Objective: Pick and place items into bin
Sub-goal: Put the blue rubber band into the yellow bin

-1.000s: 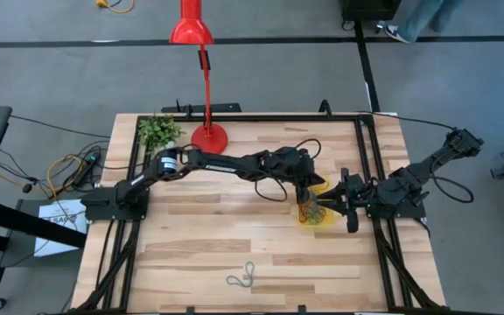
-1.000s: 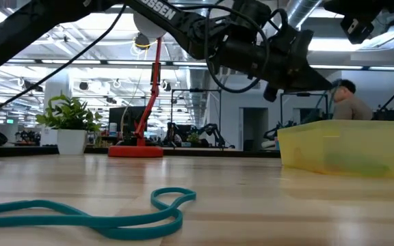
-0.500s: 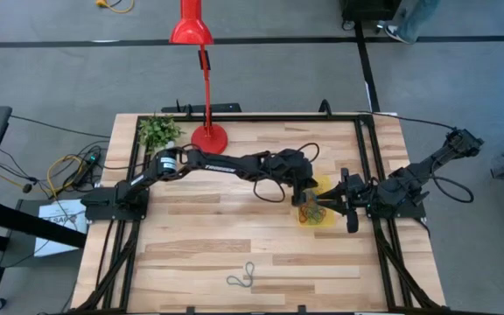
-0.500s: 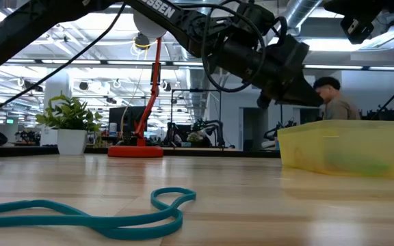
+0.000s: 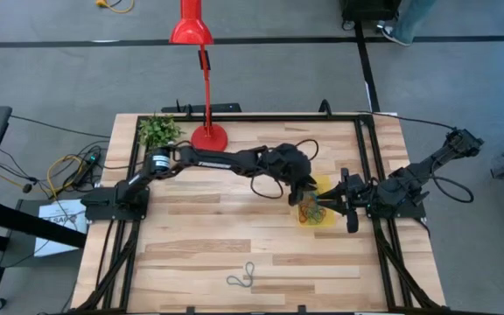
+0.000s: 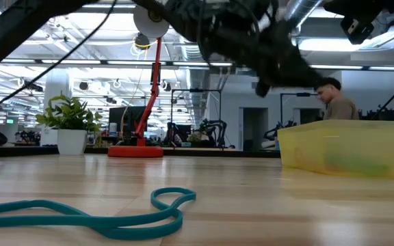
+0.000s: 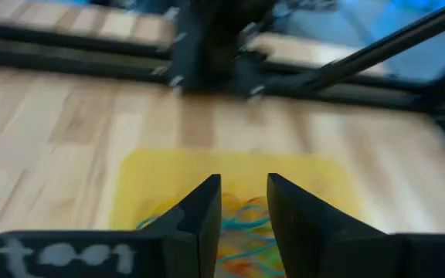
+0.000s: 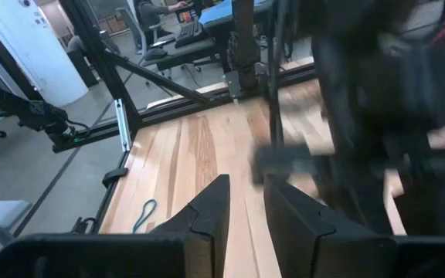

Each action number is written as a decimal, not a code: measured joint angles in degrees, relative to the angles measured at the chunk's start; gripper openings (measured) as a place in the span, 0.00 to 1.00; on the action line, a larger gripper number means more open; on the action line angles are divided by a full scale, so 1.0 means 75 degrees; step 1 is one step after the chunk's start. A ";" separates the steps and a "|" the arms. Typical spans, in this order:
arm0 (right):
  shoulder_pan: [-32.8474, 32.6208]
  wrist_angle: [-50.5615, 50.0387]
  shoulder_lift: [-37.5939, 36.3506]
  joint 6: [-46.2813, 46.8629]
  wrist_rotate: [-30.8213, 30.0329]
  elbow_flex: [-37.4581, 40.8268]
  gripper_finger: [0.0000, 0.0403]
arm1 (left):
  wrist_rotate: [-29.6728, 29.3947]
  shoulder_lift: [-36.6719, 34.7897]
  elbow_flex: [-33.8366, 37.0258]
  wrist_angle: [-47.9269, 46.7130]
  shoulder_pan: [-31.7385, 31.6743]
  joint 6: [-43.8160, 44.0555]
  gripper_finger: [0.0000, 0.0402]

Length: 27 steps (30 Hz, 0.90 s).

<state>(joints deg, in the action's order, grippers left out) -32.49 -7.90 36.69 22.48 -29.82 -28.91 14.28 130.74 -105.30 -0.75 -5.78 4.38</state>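
Observation:
The yellow translucent bin [image 5: 324, 219] stands on the table near its right edge, with several coloured loops [image 5: 309, 212] lying in it. My left arm reaches across the table; my left gripper [image 5: 304, 196] hovers over the bin [image 7: 153, 185], open by a narrow gap and empty, with loops [image 7: 244, 220] showing below the gap. My right gripper [image 5: 328, 206] waits at the bin's right side, pointing toward the table's left, its fingers [image 8: 219, 197] narrowly apart and empty. One teal loop [image 5: 243, 278] lies flat near the near edge [image 6: 87, 213].
A red lamp base [image 5: 208, 137] and a potted plant [image 5: 157, 129] stand at the far left of the table. Black frame rails run along the table's sides. A person [image 6: 337, 104] sits in the room behind. Bare wood lies between the bin and the teal loop.
My left gripper has drawn a little toward the table's left over the bin, and it shows blurred in the low view. A teal loop has gone from my left gripper into the bin; the bin and my right arm have stayed where they were.

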 joint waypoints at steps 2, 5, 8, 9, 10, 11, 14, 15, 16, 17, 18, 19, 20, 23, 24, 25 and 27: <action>0.0000 -0.0002 0.0000 0.0000 0.0000 0.0000 0.19 | 0.0413 -0.0317 0.0000 -0.0153 0.0008 0.0042 0.24; 0.0000 0.0000 0.0006 0.0000 0.0000 0.0000 0.19 | 0.0848 -0.0811 -0.0003 -0.0398 0.0051 0.0221 0.23; 0.0000 -0.0007 0.0011 0.0130 0.0000 0.0000 0.19 | 0.1049 -0.1323 -0.0003 -0.0828 0.0179 0.0135 0.22; 0.0000 -0.0030 0.0019 0.0229 0.0000 0.0000 0.19 | 0.1052 -0.1517 -0.0003 -0.1048 0.0244 0.0010 0.21; 0.0000 -0.0082 0.0020 0.0334 0.0004 0.0000 0.19 | 0.1039 -0.1693 -0.0003 -0.1382 0.0333 -0.0173 0.21; 0.0000 -0.0109 0.0020 0.0406 0.0004 0.0004 0.19 | 0.1018 -0.1855 -0.0003 -0.1673 0.0435 -0.0383 0.21; 0.0000 -0.0068 0.0020 0.0650 0.0002 0.0093 0.19 | 0.0669 -0.2383 -0.0006 -0.2818 0.0804 -0.0879 0.19; 0.0000 -0.0044 0.0021 0.0784 0.0012 0.0154 0.19 | 0.0353 -0.2584 -0.0006 -0.3187 0.0948 -0.1012 0.19; 0.0000 -0.0052 0.0023 0.0876 0.0044 0.0211 0.19 | -0.0027 -0.2776 -0.0006 -0.3656 0.1106 -0.1139 0.18; 0.0000 -0.0033 0.0042 0.0962 0.0078 0.0255 0.19 | -0.0475 -0.2959 -0.0006 -0.4058 0.1265 -0.1234 0.18; 0.0000 -0.0005 0.0079 0.0997 0.0125 0.0280 0.19 | -0.0975 -0.3151 -0.0006 -0.4424 0.1448 -0.1279 0.18; 0.0000 0.0016 0.0132 0.1000 0.0189 0.0296 0.19 | -0.1462 -0.3318 -0.0006 -0.4892 0.1634 -0.1288 0.17; 0.0000 0.0036 0.0204 0.1001 0.0196 0.0297 0.19 | -0.1944 -0.3462 -0.0006 -0.5302 0.1816 -0.1286 0.17; 0.0000 0.0480 0.0498 0.0960 0.0192 0.0297 0.19 | -0.2995 -0.3883 -0.0006 -0.6338 0.2341 -0.1125 0.17; 0.0000 0.0802 0.0653 0.0807 0.0184 0.0297 0.19 | -0.3217 -0.4036 -0.0006 -0.6634 0.2502 -0.0950 0.17; 0.0000 0.1209 0.0832 0.0531 0.0186 0.0297 0.19 | -0.3376 -0.4194 -0.0006 -0.6940 0.2632 -0.0737 0.17; 0.0000 0.2393 0.1338 -0.0208 0.0184 0.0299 0.19 | -0.3740 -0.4483 -0.0009 -0.7633 0.2868 -0.0175 0.17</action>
<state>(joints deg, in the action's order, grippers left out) -32.49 10.05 46.72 20.92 -28.45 -26.66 -13.77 97.12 -105.37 -57.99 15.73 3.07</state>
